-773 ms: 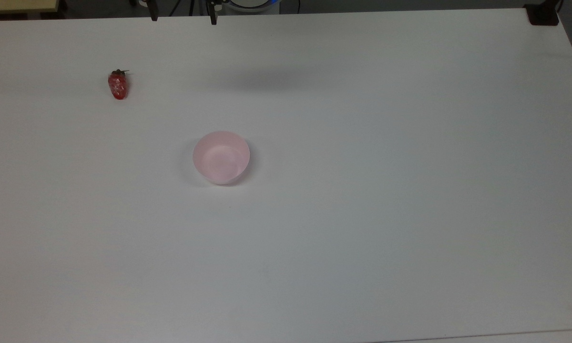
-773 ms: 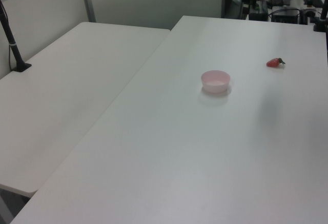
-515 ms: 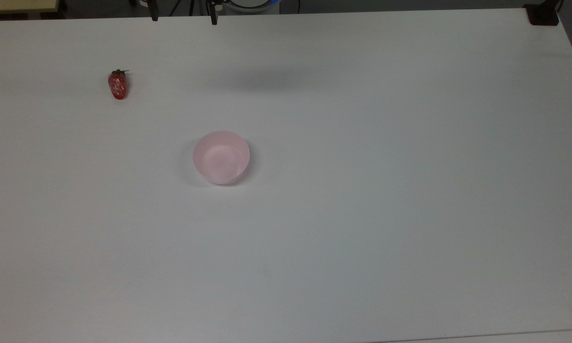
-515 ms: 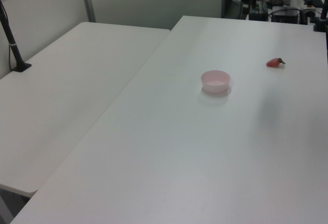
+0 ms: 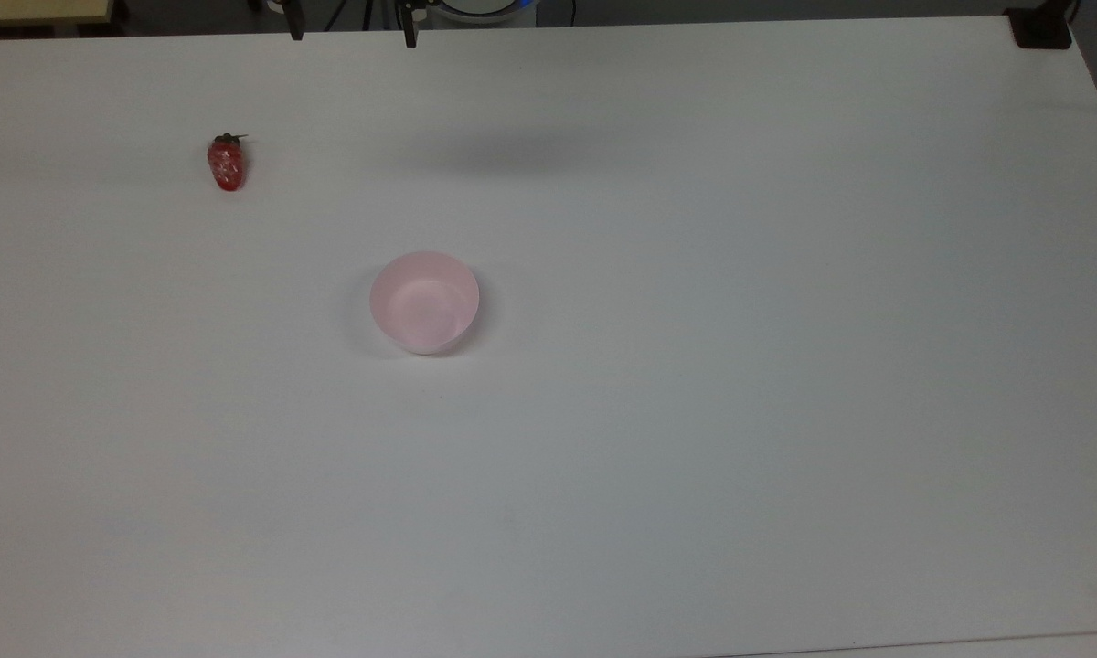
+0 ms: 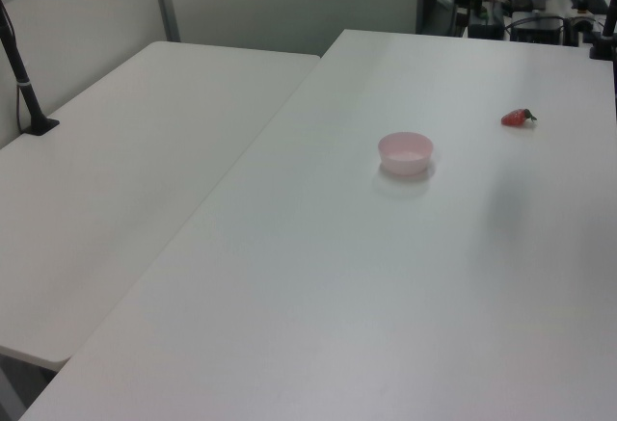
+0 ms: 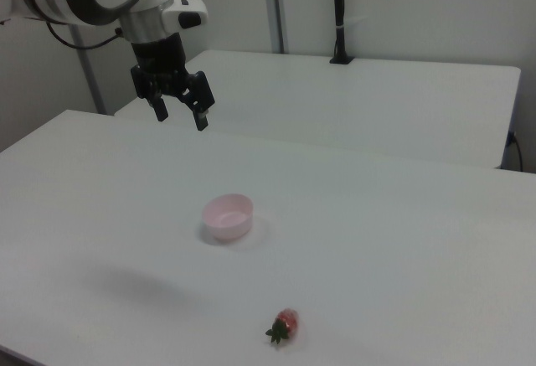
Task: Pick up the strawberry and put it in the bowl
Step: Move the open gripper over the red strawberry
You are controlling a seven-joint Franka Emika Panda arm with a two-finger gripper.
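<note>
Two task things: strawberry (image 5: 227,164) and bowl (image 5: 424,302), both sitting on the white worktop (image 5: 695,366), well apart.
Strawberry: lying on its side, up and toward the top view's left of the bowl, untouched.
Pincer (image 7: 178,107): hanging high above the worktop with fingers spread and nothing between them.
Risk: the glossy, tapered fruit is likely squirting sideways or rolling if the fingers are closing off-centre.
</note>
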